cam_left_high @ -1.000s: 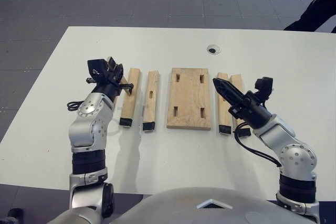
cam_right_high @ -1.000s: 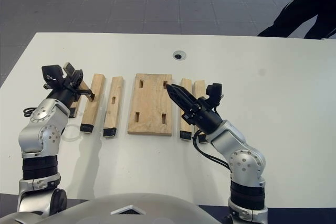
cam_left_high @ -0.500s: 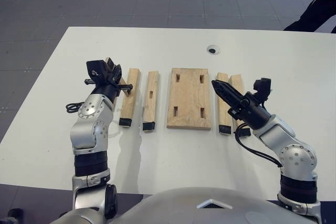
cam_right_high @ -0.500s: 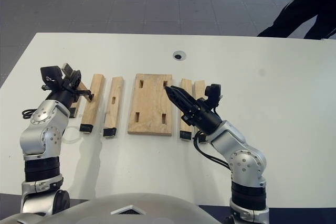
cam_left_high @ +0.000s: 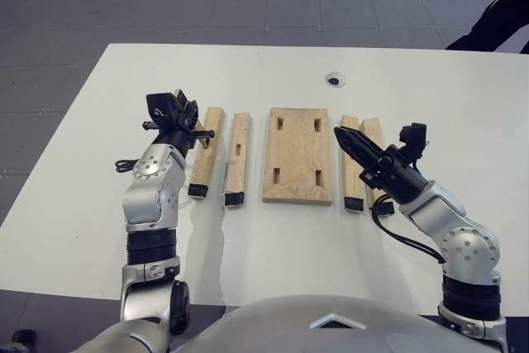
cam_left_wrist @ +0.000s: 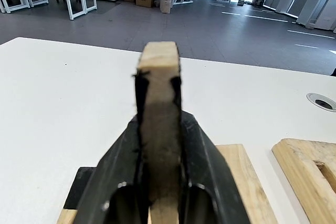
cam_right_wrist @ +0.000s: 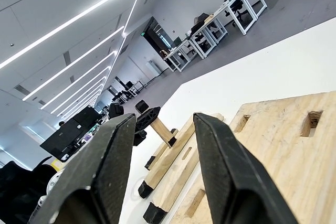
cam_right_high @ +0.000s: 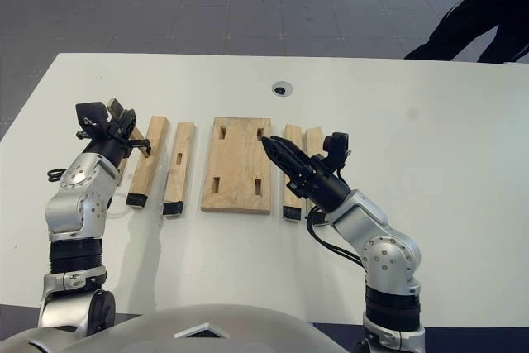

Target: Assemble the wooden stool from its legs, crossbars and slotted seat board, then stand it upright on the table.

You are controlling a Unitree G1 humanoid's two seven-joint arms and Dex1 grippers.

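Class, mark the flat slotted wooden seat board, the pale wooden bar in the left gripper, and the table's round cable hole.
Flat slotted wooden seat board [cam_left_high: 297, 155], left eye view, bare middle.
Pale wooden bar [cam_left_wrist: 158, 59], left wrist view, free end.
Round cable hole [cam_left_high: 334, 79], left eye view, centre.

Left claw [cam_left_high: 183, 118] raised, clamped on crossbar [cam_left_wrist: 157, 77]; right claw [cam_left_high: 340, 134] hovering higher, jaws apart.
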